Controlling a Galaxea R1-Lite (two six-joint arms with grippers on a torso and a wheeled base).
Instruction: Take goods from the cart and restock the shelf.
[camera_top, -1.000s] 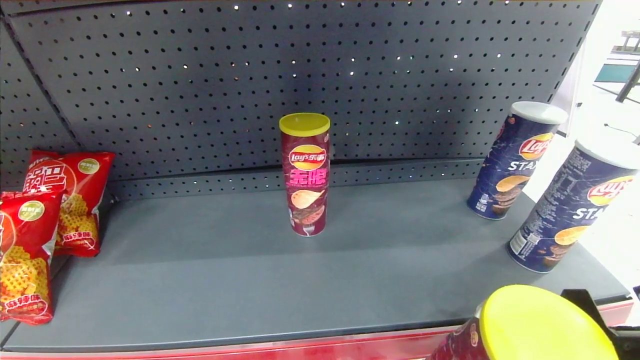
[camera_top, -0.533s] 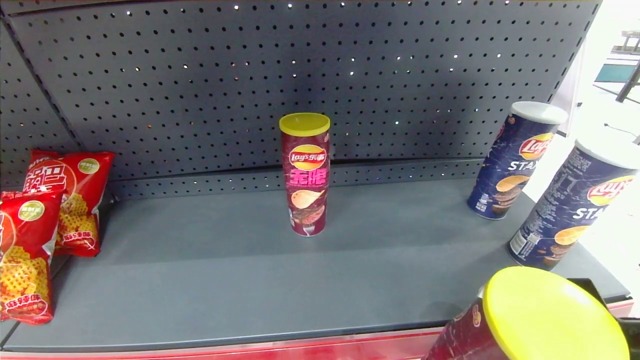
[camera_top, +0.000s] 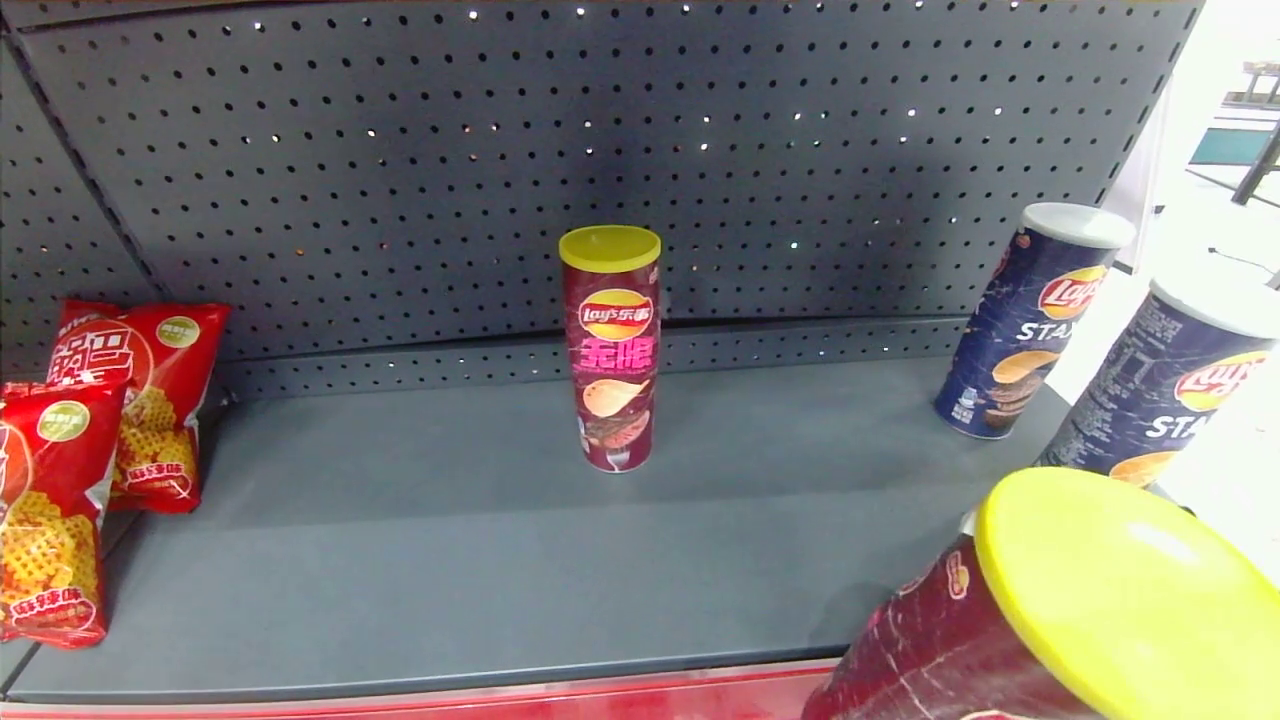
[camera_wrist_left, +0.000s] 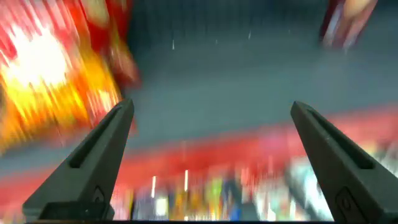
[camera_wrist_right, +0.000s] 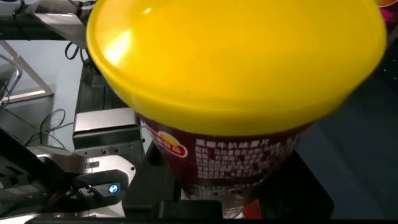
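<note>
At the lower right of the head view, a tilted maroon chips can (camera_top: 1040, 610) with a yellow lid hangs over the front edge of the grey shelf (camera_top: 400, 560), gripped near its base by the right gripper (camera_wrist_right: 245, 199). The left gripper (camera_wrist_left: 211, 107) faces the shelf with its fingers spread wide and nothing between them. A matching can (camera_top: 610, 350) stands upright mid-shelf, with two blue cans (camera_top: 1025, 320) at the right and red snack bags (camera_top: 150, 400) at the left.

Dark grey perforated back panel (camera_top: 640, 150) noted behind the grey shelf (camera_top: 450, 540) deck; pinpoints of light are seen through scattered holes. At far right, a brightly lit pale floor (camera_top: 1200, 205) and a teal patch (camera_top: 1225, 147) are recorded.
</note>
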